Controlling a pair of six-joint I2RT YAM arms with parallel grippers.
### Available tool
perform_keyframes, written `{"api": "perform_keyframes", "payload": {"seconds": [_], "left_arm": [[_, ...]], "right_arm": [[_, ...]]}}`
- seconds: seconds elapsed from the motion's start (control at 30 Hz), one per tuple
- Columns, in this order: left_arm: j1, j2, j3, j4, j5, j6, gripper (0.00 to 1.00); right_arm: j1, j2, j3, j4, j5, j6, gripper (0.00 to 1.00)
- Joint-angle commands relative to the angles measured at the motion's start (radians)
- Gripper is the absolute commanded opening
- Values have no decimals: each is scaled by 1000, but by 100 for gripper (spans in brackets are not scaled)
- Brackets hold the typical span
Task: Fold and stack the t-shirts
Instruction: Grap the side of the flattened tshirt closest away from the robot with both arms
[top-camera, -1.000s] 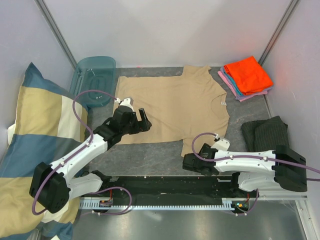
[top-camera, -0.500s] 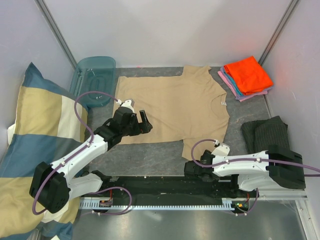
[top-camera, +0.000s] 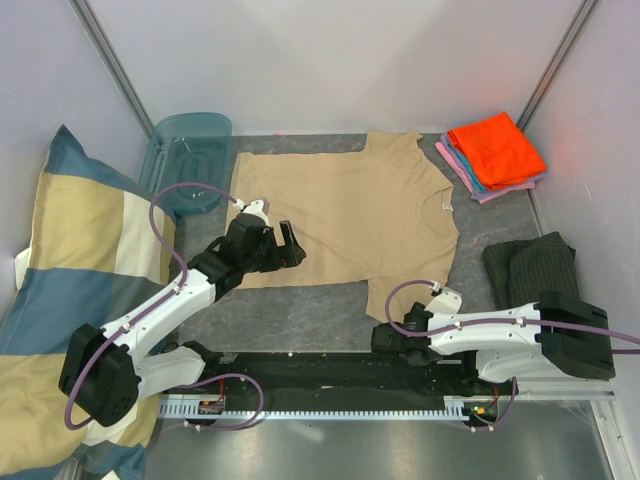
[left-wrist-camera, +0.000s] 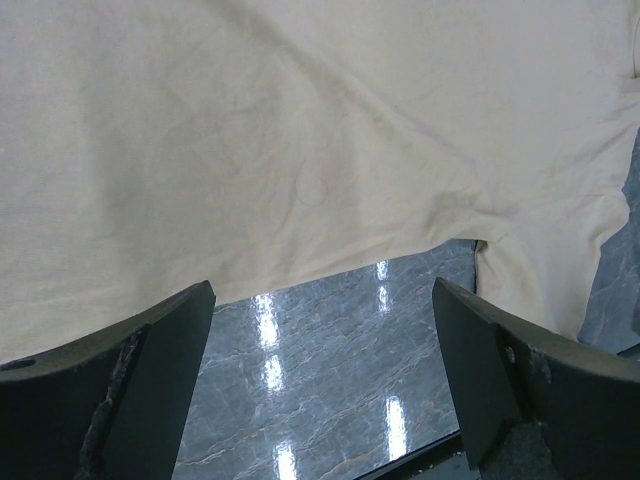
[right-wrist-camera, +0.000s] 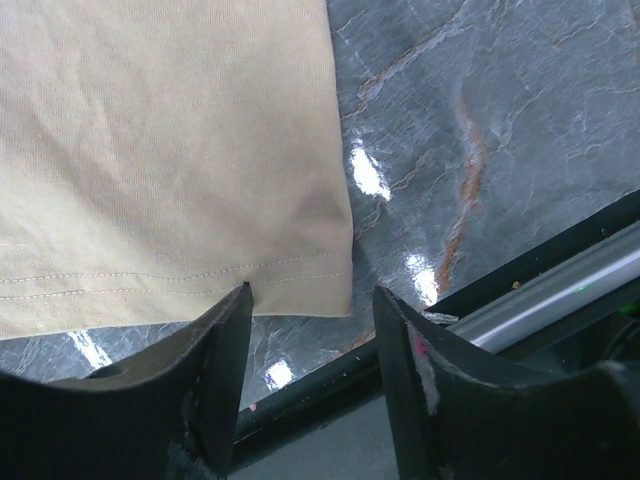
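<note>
- Plain tan cotton t-shirt (top-camera: 345, 210), unfolded; grasping stage.
- Left gripper (top-camera: 288, 242) hangs released over its near hem.
- Right gripper (right-wrist-camera: 312, 300), jaws apart, at its sleeve corner; pinch next.

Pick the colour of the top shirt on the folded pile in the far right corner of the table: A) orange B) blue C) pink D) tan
A: the orange shirt lies uppermost, with other colours only peeking out beneath it.
</note>
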Motion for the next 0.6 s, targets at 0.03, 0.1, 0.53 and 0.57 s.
{"api": "perform_keyframes", "payload": {"seconds": [0.03, 0.1, 0.53, 0.57], "left_arm": [[-5, -16, 8, 21, -2, 14, 98], [-5, -18, 11, 20, -2, 14, 98], [-5, -1, 8, 20, -1, 8, 98], [-5, 1, 11, 18, 1, 10, 98]], "right_arm": [[25, 0, 50, -53, 18, 235, 62], [41, -3, 99, -87, 33, 238, 64], [94, -43, 136, -231, 66, 369, 67], [92, -61, 127, -227, 72, 373, 67]]}}
